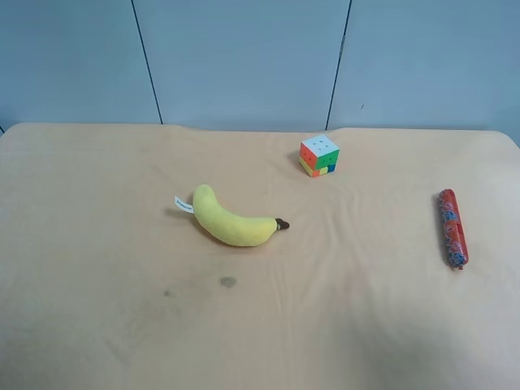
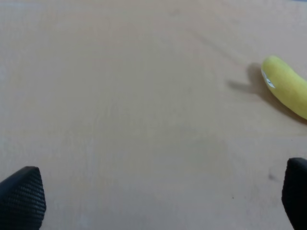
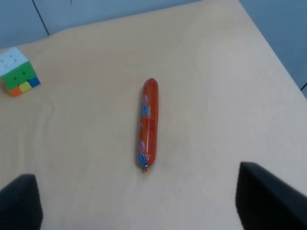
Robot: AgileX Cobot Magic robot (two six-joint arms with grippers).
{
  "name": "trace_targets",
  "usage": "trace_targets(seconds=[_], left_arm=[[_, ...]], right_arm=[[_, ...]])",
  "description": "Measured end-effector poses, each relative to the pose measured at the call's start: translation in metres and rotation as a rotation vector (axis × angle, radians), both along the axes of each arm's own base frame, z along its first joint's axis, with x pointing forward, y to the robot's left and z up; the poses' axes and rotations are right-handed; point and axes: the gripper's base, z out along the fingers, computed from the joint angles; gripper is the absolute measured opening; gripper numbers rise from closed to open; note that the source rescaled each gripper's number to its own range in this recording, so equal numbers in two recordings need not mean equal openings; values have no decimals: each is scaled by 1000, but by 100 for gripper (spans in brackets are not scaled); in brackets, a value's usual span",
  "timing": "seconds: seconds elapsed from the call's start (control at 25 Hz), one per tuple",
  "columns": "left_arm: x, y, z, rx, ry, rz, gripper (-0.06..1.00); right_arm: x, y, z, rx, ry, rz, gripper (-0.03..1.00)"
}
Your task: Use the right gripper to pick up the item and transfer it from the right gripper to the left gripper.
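The item [image 1: 452, 228], that red shiny-wrapped stick with the little blue prints, is lying flat on the desk [image 1: 97, 309]. In the high view it's out at about 3 o'clock, with its length running roughly 12 to 6.

Other stuff around: a yellow plush banana [image 1: 233, 219] sits near the middle of the desk. A multicoloured puzzle cube [image 1: 319, 155] is at about 1 o'clock from the banana, toward the back edge. Both are well apart from the item, which has bare desk all round it. There's also a small dark smudge [image 1: 228, 282] at 6 o'clock from the banana.

The right end effector [image 3: 144, 203] has its fingers spread wide and is holding nothing. It hangs over the desk with the item lying ahead of the gap, touching neither finger.

The left end effector [image 2: 158, 196] is spread wide too, gripping nothing, over bare desk, with the banana's tagged end near it.
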Motion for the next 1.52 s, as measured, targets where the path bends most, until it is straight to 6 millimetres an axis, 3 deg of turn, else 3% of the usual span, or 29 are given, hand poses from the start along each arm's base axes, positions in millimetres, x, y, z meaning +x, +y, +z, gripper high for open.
trace_targets(seconds=[0.84,1.04,1.2,1.52], left_arm=[[0,0,0,0,0,0,100],[0,0,0,0,0,0,100],[0,0,0,0,0,0,100],[0,0,0,0,0,0,100]], right_arm=[[6,0,4,0,34,1,73],[33,1,25,-14,145,6,73],[66,1,36,-29,271,6,73],[134,-3,20,-66,547,-57,73]])
